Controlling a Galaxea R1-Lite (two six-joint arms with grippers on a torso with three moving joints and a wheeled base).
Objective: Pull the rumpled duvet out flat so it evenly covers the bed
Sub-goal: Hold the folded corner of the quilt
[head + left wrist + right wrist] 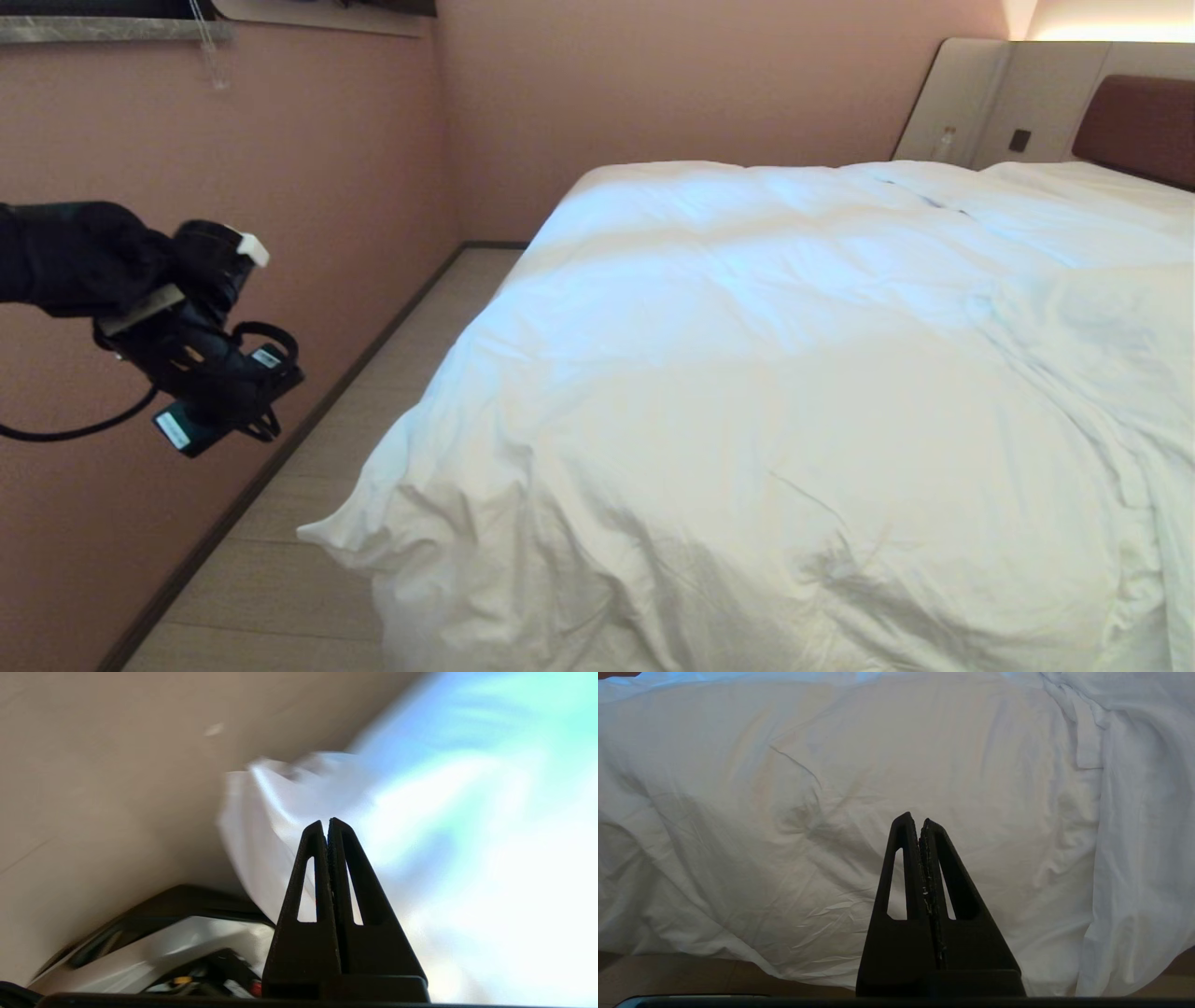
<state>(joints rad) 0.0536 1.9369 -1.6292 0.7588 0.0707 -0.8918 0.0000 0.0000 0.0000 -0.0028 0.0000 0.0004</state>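
The duvet [747, 392] is lying across the bed [1144, 126], filling the centre and right of the head frame from the headboard at the upper right down to the bottom edge. Its broad central panel is reading as mostly flat, with shallow creases only. Its near left corner [327, 537] is hanging off the mattress edge toward the floor [280, 579] at the lower left, and a band of folds and bunched fabric is running down the right side of the frame (this suggests that the right-hand portion is still needing to be drawn out). Judged from this, the spreading is appearing largely done, with edge alignment and the right-side rumples remaining. The left gripper [266, 425] is hanging at the left of the head frame, in front of the pink wall [327, 168] and well apart from the duvet; its fingers are pressed together with nothing between them. The right gripper [920, 823] is appearing only in its own wrist view, fingers likewise closed and empty, pointing at the creased side of the duvet with a strip of floor showing below.
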